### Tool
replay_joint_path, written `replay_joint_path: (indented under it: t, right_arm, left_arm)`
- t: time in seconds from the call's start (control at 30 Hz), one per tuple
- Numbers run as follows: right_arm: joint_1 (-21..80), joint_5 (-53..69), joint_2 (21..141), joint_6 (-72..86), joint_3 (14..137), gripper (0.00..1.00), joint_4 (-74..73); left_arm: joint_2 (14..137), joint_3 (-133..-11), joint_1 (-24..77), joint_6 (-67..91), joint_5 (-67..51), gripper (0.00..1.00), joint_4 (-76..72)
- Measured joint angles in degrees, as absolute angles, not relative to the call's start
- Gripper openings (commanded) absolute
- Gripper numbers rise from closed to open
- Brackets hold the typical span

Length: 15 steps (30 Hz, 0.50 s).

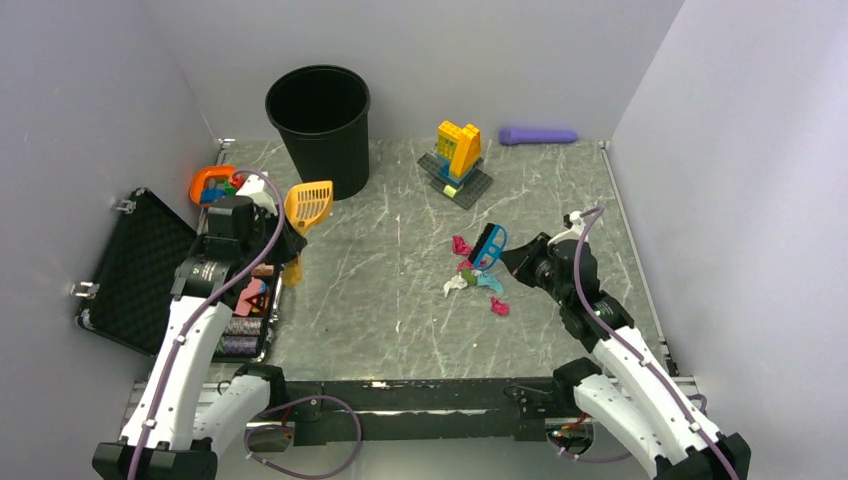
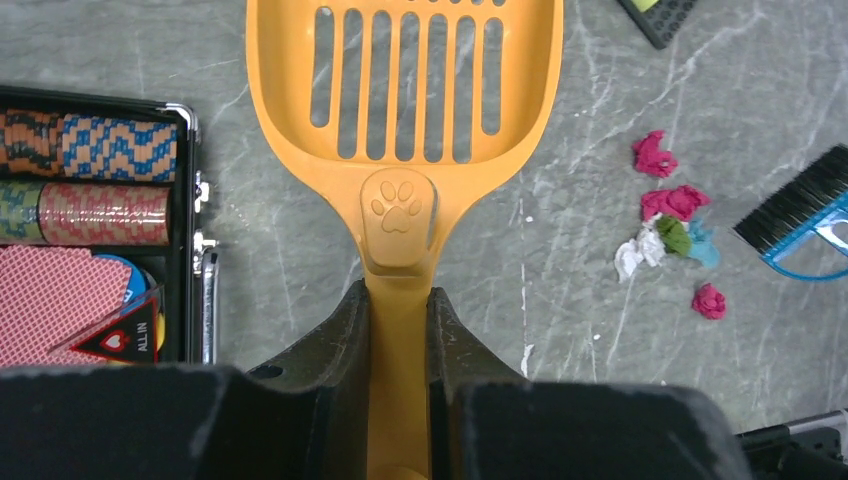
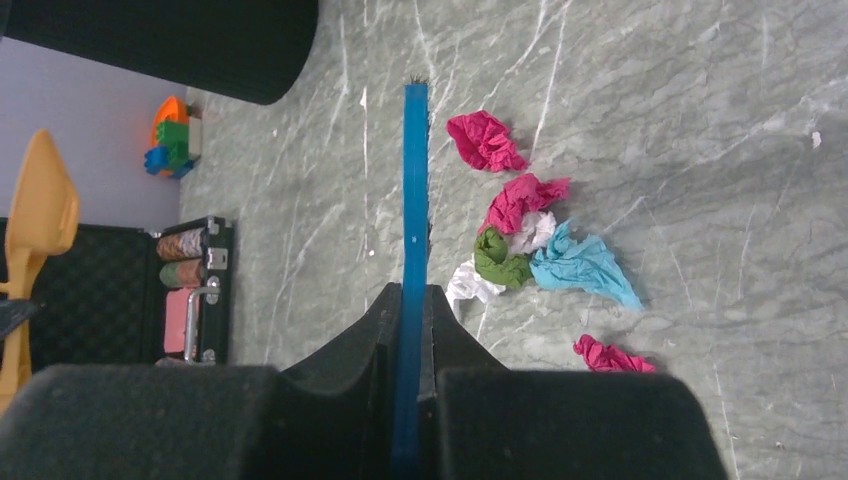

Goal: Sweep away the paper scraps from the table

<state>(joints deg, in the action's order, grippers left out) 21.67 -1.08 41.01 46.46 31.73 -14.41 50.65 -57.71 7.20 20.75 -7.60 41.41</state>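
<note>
Several paper scraps (image 1: 475,277) in magenta, green, white and teal lie in a loose cluster right of the table's (image 1: 380,290) middle; they also show in the left wrist view (image 2: 672,232) and the right wrist view (image 3: 520,235). My left gripper (image 2: 398,300) is shut on the handle of the orange slotted scoop (image 2: 400,90), held above the table's left side (image 1: 308,204). My right gripper (image 3: 412,295) is shut on a blue hand brush (image 3: 414,190), whose black bristles (image 2: 795,200) hang just beside the scraps (image 1: 487,246).
A black bin (image 1: 320,115) stands at the back left. A yellow-and-blue toy brick build (image 1: 457,160) and a purple cylinder (image 1: 538,135) sit at the back. An open black case (image 1: 140,270) with chips and cards lies left. Orange and coloured toys (image 1: 215,185) sit behind it.
</note>
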Motion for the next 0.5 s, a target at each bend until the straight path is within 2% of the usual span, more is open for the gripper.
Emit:
replay_joint_path:
  t: [0.3, 0.5]
  right_arm:
    - [21.4, 2.1, 37.5, 45.2, 28.7, 0.00, -12.8]
    - [21.4, 11.3, 47.7, 40.5, 33.3, 0.00, -14.0]
  left_arm:
    - [51.5, -55.7, 7.2, 21.1, -6.8, 0.00, 41.9]
    - [49.9, -53.6, 7.2, 20.3, -8.3, 0.00, 41.6]
